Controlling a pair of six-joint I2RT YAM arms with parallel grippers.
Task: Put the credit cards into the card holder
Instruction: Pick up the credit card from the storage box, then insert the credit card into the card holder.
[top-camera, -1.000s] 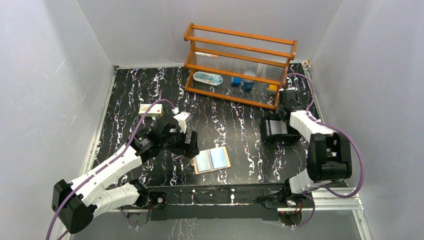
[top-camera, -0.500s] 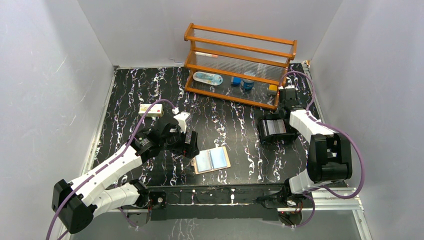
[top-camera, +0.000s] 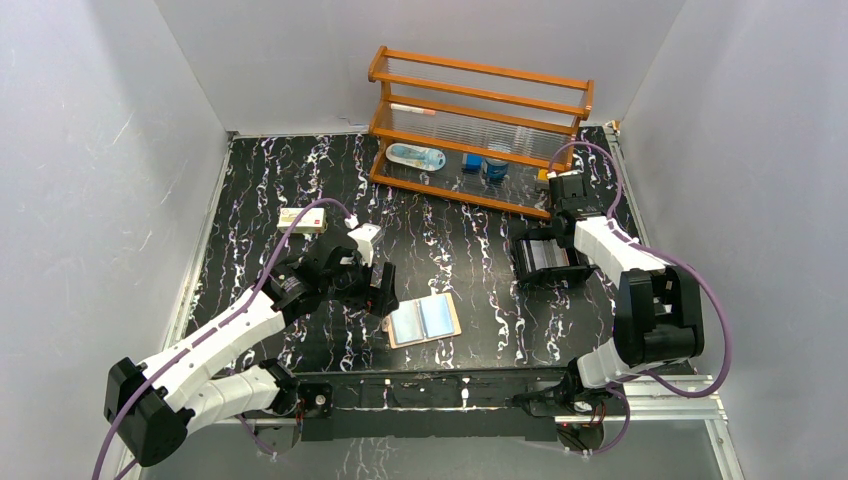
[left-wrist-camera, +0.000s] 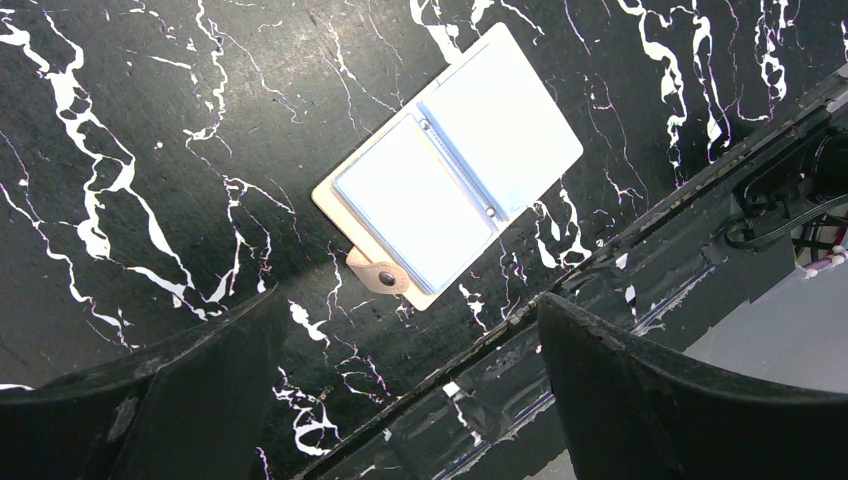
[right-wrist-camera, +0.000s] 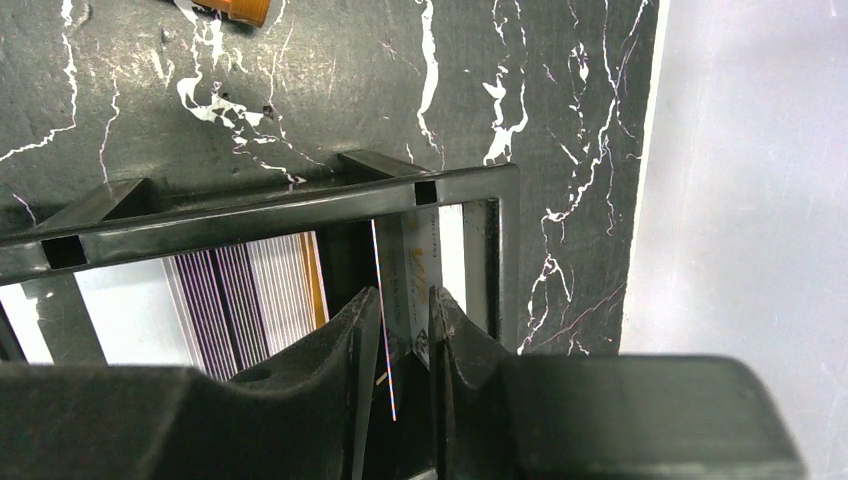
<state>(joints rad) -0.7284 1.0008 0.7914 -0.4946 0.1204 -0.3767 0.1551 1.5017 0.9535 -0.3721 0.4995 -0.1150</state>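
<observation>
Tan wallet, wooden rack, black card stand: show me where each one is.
tan wallet (left-wrist-camera: 457, 160), left wrist view, on its centre fold.
wooden rack (top-camera: 480, 130), top external view, on its middle shelf.
black card stand (right-wrist-camera: 270, 212), right wrist view, on its frame's top bar.

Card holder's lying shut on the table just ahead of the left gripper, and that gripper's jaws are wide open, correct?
Not quite. The card holder lies open, not shut: the left wrist view shows both halves spread flat, side by side. The rest holds: it is on the table just ahead of the left gripper, whose jaws stand wide open.
</observation>
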